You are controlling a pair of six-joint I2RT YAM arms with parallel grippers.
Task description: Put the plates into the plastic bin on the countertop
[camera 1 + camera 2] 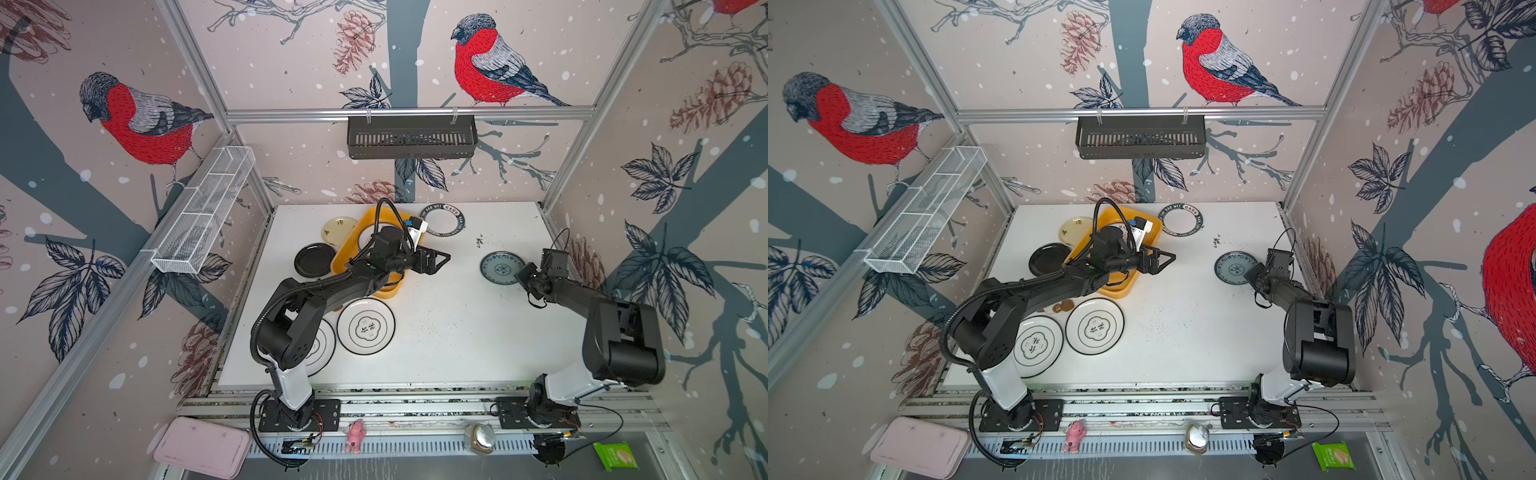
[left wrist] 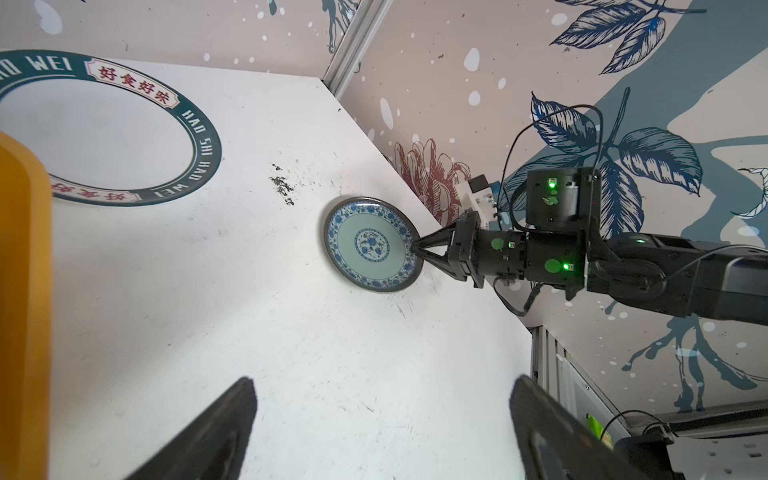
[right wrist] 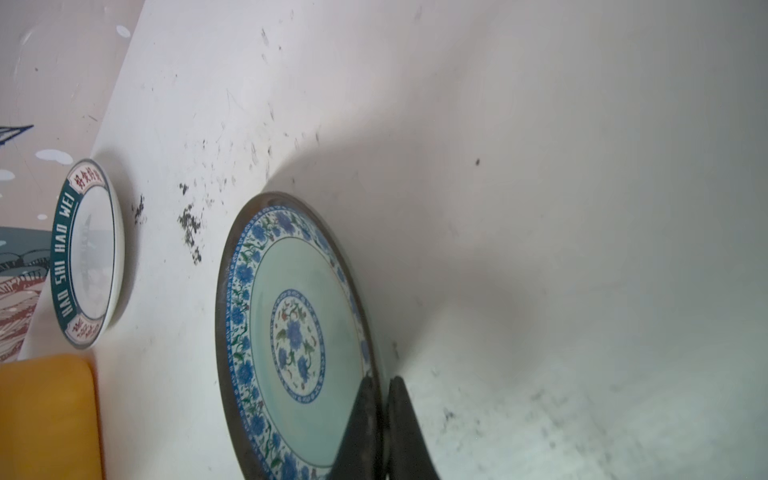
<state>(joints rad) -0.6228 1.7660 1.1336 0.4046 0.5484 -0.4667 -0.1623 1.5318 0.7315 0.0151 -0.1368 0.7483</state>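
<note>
pinching the teal plate [image 2: 370,245] by its rim, right jaws closed; left jaws spread.

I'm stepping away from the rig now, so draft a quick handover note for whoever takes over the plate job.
Claws: right claw shut on the rim of the teal plate, on the right of the countertop; left claw open, empty, raised beside the plastic bin.
Done: at least one white plate in the bin, partly hidden by the left arm.
Left: teal plate, lettered-band plate, cream plate, black plate, two front white plates.
</note>
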